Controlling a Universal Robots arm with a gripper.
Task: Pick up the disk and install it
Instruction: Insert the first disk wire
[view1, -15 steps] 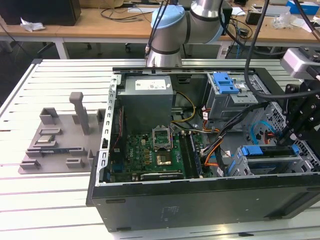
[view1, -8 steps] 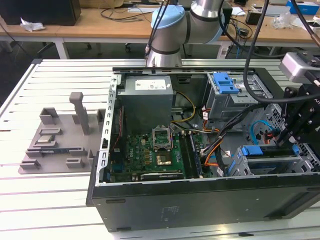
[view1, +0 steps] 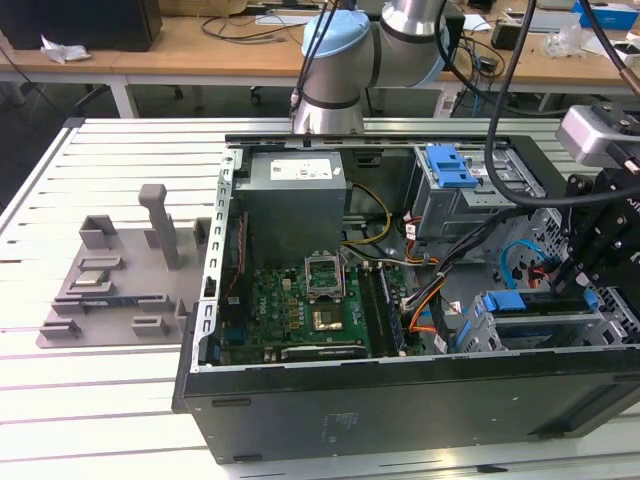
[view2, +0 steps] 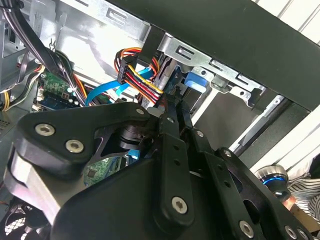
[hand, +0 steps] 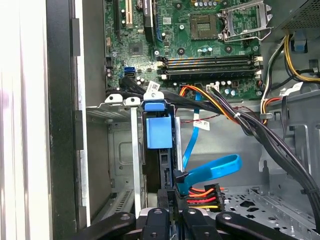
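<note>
The disk (view1: 542, 306) stands on its edge in the metal drive cage (view1: 615, 322) at the case's corner on the exterior view's right, with its blue bracket (view1: 504, 300) showing at the ends. My gripper (view1: 573, 284) reaches down onto its top edge. In the first wrist view the black fingers (hand: 163, 200) pinch the disk's thin dark edge (hand: 164, 162) just behind the blue bracket tab (hand: 159, 132). In the second wrist view the gripper (view2: 173, 106) closes to a narrow point beside the blue bracket tab (view2: 195, 82).
A grey power-supply box (view1: 295, 195) and the green motherboard (view1: 300, 300) fill the case's left part in the exterior view. A second cage with a blue latch (view1: 452, 165) sits at the back. Cable bundles (view1: 440, 275) and a blue flat cable (hand: 210, 172) run close to the gripper. A grey fixture tray (view1: 120, 270) lies outside.
</note>
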